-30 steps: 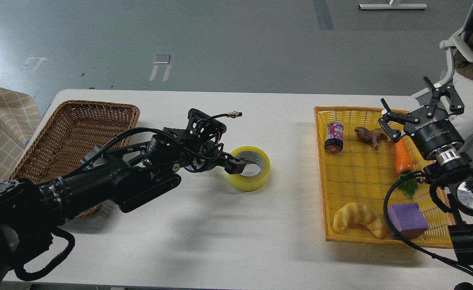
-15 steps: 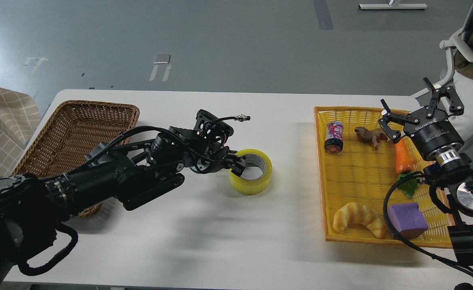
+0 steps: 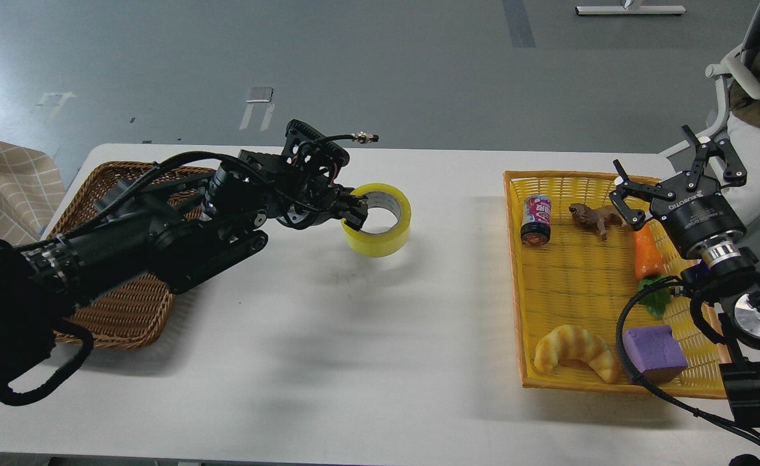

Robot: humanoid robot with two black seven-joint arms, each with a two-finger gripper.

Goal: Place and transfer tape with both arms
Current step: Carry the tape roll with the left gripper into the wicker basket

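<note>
Across the frame's middle band, the white table [image 3: 367, 336] runs nearly edge to edge, its far edge and rounded upper-left corner visible against grey floor, its near edge cut by the bottom of the frame. A broad bare stretch lies at centre and lower centre, between the wicker basket [image 3: 127, 304] at left and the yellow tray [image 3: 515, 278] at right.

The left arm enters from the lower left and crosses over the basket, hiding much of its interior; cables loop around the wrist. The left gripper [image 3: 352, 215] is clamped on the near-left wall of the tape [image 3: 380, 223], one finger inside the core, the other in view against the outside of the roll wall. The tape is held left of centre, in the upper half of the frame, with a soft shadow on the table below and right of it; whether it clears the surface cannot be stated with certainty. Its hole faces up and slightly toward the camera, axis near vertical, tilted.

The right arm rises from the lower right corner, partly cut off. The right gripper [image 3: 677, 175] stands spread wide over the tray's upper right corner, holding nothing.

In the tray: a croissant [image 3: 574, 353], a purple block [image 3: 654, 353], a carrot [image 3: 648, 255] partly behind the arm, a can [image 3: 537, 220] and a small brown animal figure [image 3: 593, 219].
</note>
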